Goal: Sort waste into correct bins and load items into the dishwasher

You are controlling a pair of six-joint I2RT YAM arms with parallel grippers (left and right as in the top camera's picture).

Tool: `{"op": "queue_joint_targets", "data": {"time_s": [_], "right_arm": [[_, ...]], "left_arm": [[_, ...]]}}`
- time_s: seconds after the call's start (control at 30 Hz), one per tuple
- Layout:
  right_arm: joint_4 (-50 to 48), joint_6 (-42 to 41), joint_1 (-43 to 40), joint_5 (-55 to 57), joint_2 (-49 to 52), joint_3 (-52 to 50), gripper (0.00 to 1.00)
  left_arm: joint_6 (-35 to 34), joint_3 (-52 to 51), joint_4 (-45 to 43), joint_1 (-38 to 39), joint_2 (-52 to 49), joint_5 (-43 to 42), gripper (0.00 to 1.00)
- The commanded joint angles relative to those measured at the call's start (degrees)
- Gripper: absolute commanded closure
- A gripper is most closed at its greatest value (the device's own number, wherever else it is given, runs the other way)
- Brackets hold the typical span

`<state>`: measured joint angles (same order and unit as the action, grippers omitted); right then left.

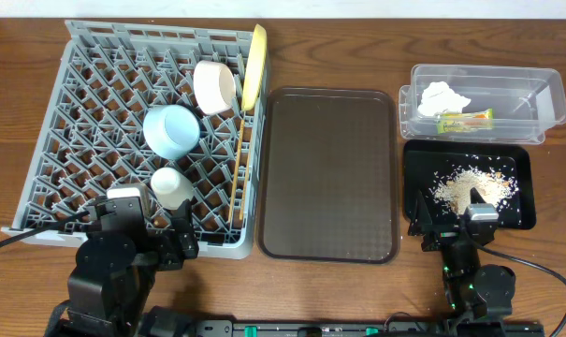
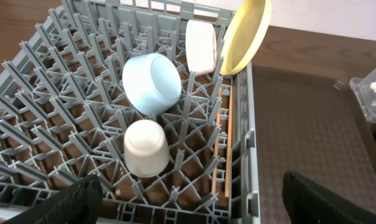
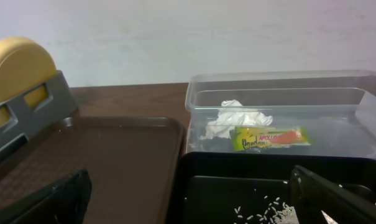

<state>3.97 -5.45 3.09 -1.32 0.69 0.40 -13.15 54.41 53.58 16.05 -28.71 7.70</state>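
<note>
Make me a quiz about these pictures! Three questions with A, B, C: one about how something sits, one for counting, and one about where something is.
1. How does the plate sit in the rack? A lying flat; B standing on edge; C upside down.
2. How many bowls are in the rack? A one; B two; C five.
3. Where is the wrapper? A on the plate; B in the rack; C in the tub.
Answers: 1 B, it stands thin-side up at the rack's edge. 2 B, a blue bowl and a cream bowl. 3 C, it lies beside the tissue inside the clear tub.
</note>
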Motion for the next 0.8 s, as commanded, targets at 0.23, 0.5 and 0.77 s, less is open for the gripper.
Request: {"op": "queue_joint_targets", "data": {"time_s": [0.23, 0.5, 0.77], "right_arm": [[0.1, -0.5, 0.3, -0.4, -0.3, -0.1, 0.01], [0.2, -0.5, 0.3, -0.4, -0.3, -0.1, 0.01], [0.1, -0.5, 0.3, -0.4, -0.3, -0.1, 0.01]], "left_arm": [[0.4, -0.2, 0.0, -0.3, 0.2, 0.5, 0.07], [0.4, -0.2, 0.0, -0.3, 0.2, 0.5, 0.07], [1.6, -4.2, -0.7, -3.7, 3.7, -0.3, 0.07]]}}
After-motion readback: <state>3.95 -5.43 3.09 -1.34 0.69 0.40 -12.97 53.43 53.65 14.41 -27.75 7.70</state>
